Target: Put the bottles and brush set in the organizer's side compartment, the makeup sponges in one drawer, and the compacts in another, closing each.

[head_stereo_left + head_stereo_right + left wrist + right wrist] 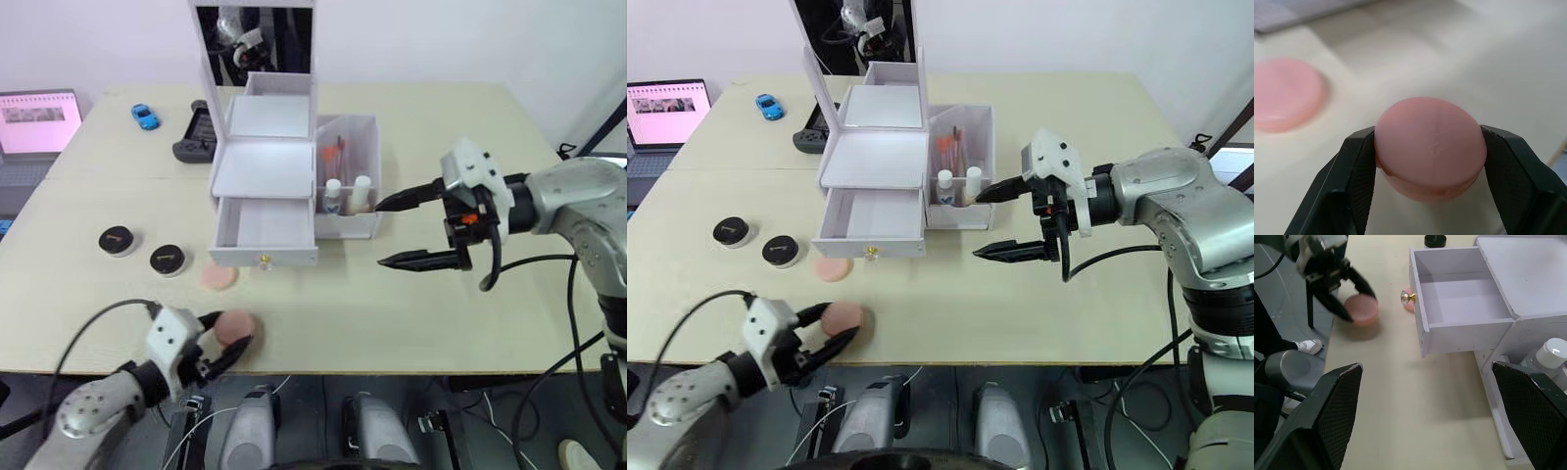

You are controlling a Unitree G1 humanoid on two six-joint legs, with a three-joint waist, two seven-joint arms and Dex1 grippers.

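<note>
My left gripper [230,338] is shut on a pink makeup sponge [1430,147] low over the table's front edge. A second pink sponge [218,277] lies just in front of the white organizer [265,166], whose bottom drawer [265,227] is pulled open and empty. Two white-capped bottles [333,194] and the brush set [338,157] stand in the side compartment [370,223]. Two black compacts [118,240] [168,259] sit left of the drawer. My right gripper [380,235] hangs open to the right of the side compartment, holding nothing.
A laptop [37,122] sits at the far left edge. A blue toy car [145,116] and a black game controller [193,132] lie behind the organizer's left side. The organizer's mirror lid stands upright at the back.
</note>
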